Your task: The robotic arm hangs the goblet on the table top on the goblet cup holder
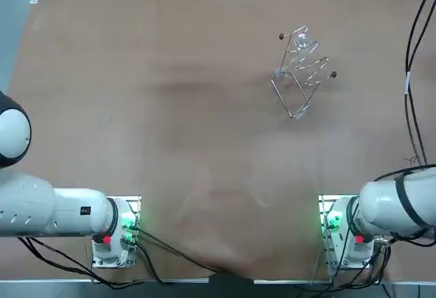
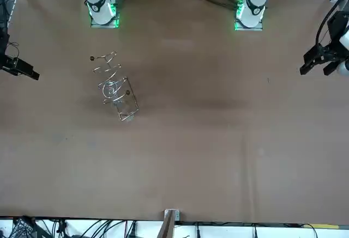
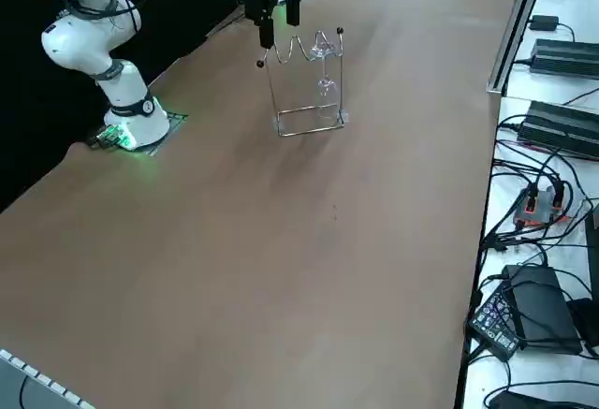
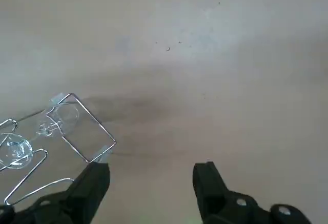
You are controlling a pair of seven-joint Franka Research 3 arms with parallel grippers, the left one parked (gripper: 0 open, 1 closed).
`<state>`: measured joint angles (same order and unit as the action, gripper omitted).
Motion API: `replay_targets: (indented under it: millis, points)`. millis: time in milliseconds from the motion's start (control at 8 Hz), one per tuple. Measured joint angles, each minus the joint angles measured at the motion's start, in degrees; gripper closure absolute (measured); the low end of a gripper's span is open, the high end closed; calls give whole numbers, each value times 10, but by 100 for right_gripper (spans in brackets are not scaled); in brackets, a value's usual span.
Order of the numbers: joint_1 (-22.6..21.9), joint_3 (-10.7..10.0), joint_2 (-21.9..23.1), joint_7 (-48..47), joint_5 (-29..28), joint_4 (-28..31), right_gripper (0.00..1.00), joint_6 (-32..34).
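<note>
The right arm's black two-finger gripper (image 4: pixel 152 179) hovers above the brown table (image 1: pixel 170 107), its fingers (image 4: pixel 92 183) spread apart with nothing between them. It sits to the robot's right of the thin silver wire goblet holder (image 1: pixel 300 74) and clear of it. The holder stands upright on its rectangular base on the right half of the table (its wavy top rail ends in small dark balls). The clear glass goblet (image 3: pixel 325 65) hangs upside down from that rail, inside the frame, bowl toward the base.
</note>
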<state>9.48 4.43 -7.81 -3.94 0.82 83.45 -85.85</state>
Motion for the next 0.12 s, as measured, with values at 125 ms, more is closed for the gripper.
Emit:
replay_targets:
  millis: [125]
  points:
    - [0, 0, 1, 0, 0, 0, 0, 0]
